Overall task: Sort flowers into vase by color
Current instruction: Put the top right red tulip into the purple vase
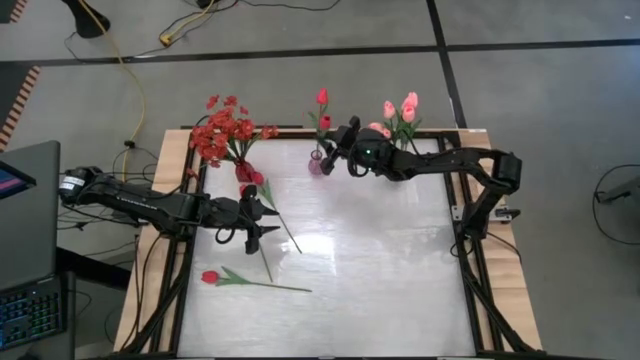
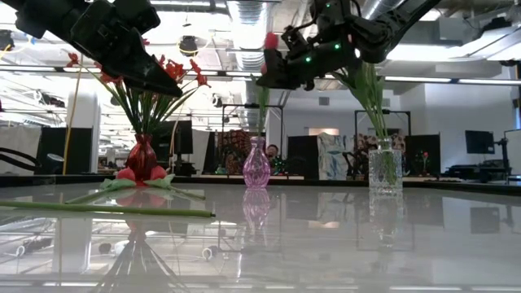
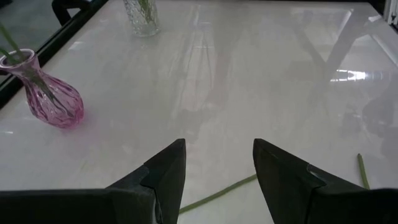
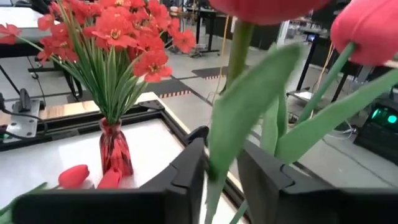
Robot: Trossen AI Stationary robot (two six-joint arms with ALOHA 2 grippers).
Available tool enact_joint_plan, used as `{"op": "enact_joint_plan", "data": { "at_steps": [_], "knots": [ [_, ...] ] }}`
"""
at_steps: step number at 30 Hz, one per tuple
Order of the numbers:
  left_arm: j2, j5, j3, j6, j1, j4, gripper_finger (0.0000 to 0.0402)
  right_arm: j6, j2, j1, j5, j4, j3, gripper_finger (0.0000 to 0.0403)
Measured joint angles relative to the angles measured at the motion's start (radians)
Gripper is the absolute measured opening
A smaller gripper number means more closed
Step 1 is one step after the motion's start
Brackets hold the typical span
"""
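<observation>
Two red tulips (image 1: 322, 97) stand with their stems in the purple vase (image 1: 317, 162) at the table's far edge. My right gripper (image 1: 330, 145) hangs level above that vase, open, with one tulip's green leaf and stem (image 4: 233, 124) between its fingers. The pink tulips (image 1: 405, 108) stand in the clear vase (image 1: 408, 145). The red blossom spray (image 1: 225, 130) stands in the red vase (image 1: 243, 171). Other red tulips (image 1: 210, 277) lie flat on the table. My left gripper (image 1: 258, 215) hovers open above their stems, holding nothing. My right gripper has its fingers on either side of a red tulip's leaf and stem (image 4: 217, 155), coming level from the table's right side, across the upright stem. A gap shows between the fingers. Whether a finger (image 4: 193, 168) touches the leaf I cannot tell.
The three vases stand in a row along the far edge, the red one (image 2: 141, 159) left, the purple one (image 2: 256, 167) in the middle, the clear one (image 2: 385, 169) right. Loose stems (image 3: 217, 196) lie under my left gripper. The table's middle and near right are bare white surface (image 1: 400, 280).
</observation>
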State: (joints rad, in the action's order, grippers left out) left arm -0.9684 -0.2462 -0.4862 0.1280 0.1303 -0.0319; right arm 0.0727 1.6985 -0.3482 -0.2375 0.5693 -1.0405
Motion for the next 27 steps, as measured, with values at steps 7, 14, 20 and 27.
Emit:
{"op": "enact_joint_plan", "data": {
  "at_steps": [7, 14, 20, 27],
  "knots": [
    [0.000, 0.003, 0.000, 0.017, 0.000, 0.000, 0.0176, -0.020, 0.008, -0.008, 0.000, -0.055, 0.000, 0.0194],
    [0.000, 0.019, 0.000, 0.028, 0.000, -0.001, 0.0176, -0.020, 0.002, -0.008, 0.001, -0.343, -0.108, 0.0249],
    [0.000, 0.021, 0.000, 0.041, 0.000, -0.001, 0.0176, -0.020, 0.003, -0.007, 0.001, -0.701, -0.239, 0.0257],
    [0.000, 0.031, 0.000, 0.042, 0.000, -0.011, 0.0176, -0.047, 0.004, 0.018, 0.002, -0.999, -0.334, 0.0257]
  ]
}}
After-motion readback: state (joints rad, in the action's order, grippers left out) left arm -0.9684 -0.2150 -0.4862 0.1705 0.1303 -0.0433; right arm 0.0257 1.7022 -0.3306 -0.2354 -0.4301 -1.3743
